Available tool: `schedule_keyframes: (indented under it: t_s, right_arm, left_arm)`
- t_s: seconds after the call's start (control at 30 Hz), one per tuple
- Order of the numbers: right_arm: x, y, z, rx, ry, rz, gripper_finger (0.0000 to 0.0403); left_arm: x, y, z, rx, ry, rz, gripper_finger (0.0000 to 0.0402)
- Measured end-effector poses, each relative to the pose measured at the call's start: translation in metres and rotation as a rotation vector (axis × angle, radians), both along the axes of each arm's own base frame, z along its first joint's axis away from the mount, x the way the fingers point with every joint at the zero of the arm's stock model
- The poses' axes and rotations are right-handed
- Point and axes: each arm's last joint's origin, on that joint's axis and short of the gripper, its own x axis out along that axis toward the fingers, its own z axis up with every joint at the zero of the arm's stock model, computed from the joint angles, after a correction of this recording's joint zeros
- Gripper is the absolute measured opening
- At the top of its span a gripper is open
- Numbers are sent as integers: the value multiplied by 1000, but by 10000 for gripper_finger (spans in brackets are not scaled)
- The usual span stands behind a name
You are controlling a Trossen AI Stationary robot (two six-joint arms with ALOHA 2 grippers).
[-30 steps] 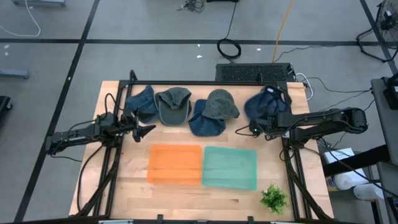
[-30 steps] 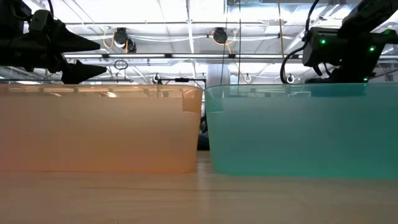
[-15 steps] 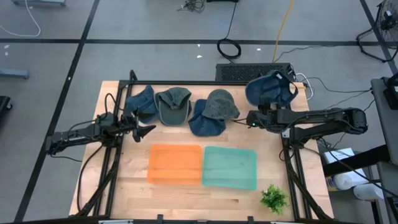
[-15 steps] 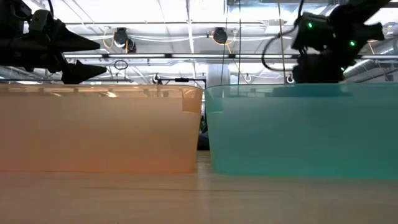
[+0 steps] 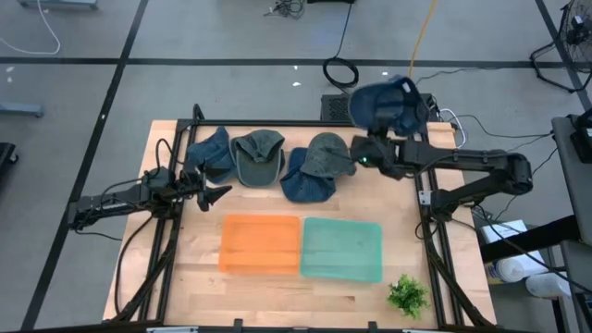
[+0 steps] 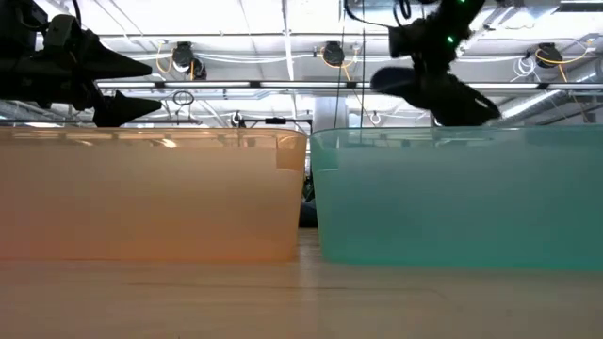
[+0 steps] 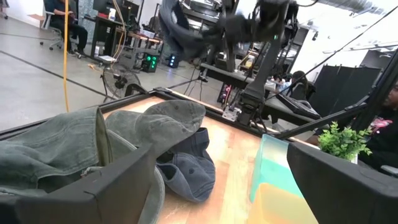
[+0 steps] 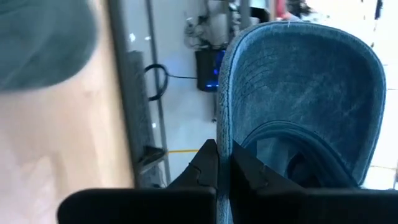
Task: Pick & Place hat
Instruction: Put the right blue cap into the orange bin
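Note:
My right gripper is high above the table's far right part, shut on a blue denim hat. The low view shows that hat held up beyond the teal bin. Several more hats lie in a row along the far side: a blue one, a green cap, a second blue one and a grey-green one resting partly on it. My left gripper hovers open near the left end of the row, touching nothing. My right gripper pinches the blue hat's brim at its edge between its two shut fingers. The hat is lifted clear of the table and hangs below the gripper in the low view.
An orange bin and a teal bin stand side by side on the near half of the table. A small green plant sits at the near right corner. A black frame edges the far side.
My right gripper has risen with the blue hat and drifted toward the table's far side. The hat, which lay on the table's far right part, is now lifted clear and hangs in the air. The gripper stayed shut on it.

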Motion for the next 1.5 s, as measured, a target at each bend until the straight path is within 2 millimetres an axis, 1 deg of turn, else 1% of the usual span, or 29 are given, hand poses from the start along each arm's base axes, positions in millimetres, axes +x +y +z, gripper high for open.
schedule_keyframes:
  t_s: [0.23,0.4,0.57,0.77,0.9,1.03,1.13,1.23,1.37,1.5]
  right_arm:
    - [13,-5,43,-41,-124,-20,0]
    - [18,-6,72,-107,-197,-64,0]
    - [21,-3,104,-137,-327,-65,0]
    - [22,10,139,-232,-450,-56,0]
    - [23,23,164,-289,-533,-44,0]
    - [23,39,184,-324,-638,-11,0]
    - [22,51,195,-322,-748,22,0]
    - [20,63,201,-304,-840,52,0]
    - [20,75,204,-277,-898,94,0]
    - [20,87,204,-233,-973,146,0]
  left_arm:
    - [0,0,0,0,0,0,383]
    - [0,0,0,0,0,0,379]
    - [0,0,0,0,-1,0,373]
    - [0,0,0,0,0,0,377]
    - [0,0,0,0,0,0,384]
    - [0,0,0,0,0,0,384]
    - [0,0,0,0,0,0,379]
    - [0,0,0,0,0,0,374]
    - [0,0,0,0,0,0,370]
    - [0,0,0,0,0,0,375]
